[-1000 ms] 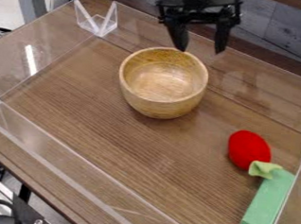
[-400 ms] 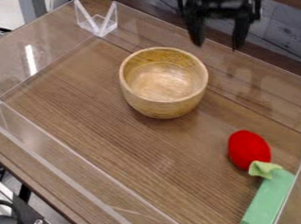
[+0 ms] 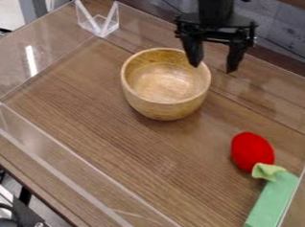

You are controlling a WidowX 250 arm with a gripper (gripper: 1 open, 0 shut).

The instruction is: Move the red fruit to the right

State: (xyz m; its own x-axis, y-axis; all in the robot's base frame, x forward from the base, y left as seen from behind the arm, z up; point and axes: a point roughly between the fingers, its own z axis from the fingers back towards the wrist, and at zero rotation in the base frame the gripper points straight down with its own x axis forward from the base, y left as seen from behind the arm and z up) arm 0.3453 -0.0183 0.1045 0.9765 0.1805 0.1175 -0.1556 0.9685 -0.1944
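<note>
The red fruit (image 3: 253, 150) is a small bright red rounded toy with a green leafy top, lying on the wooden table near the right edge. My gripper (image 3: 215, 60) hangs at the back, pointing down, just right of and behind the wooden bowl (image 3: 166, 83). Its two black fingers stand apart with nothing between them, so it is open. The fruit lies well in front of the gripper, apart from it.
A flat light-green rectangular block (image 3: 274, 206) lies just in front of the fruit, touching its leafy top. Clear acrylic walls (image 3: 96, 19) ring the wooden table (image 3: 127, 152). The bowl is empty.
The gripper has shifted right and come down toward the table, now level with the bowl's far rim. Fruit, bowl and block have not moved.
</note>
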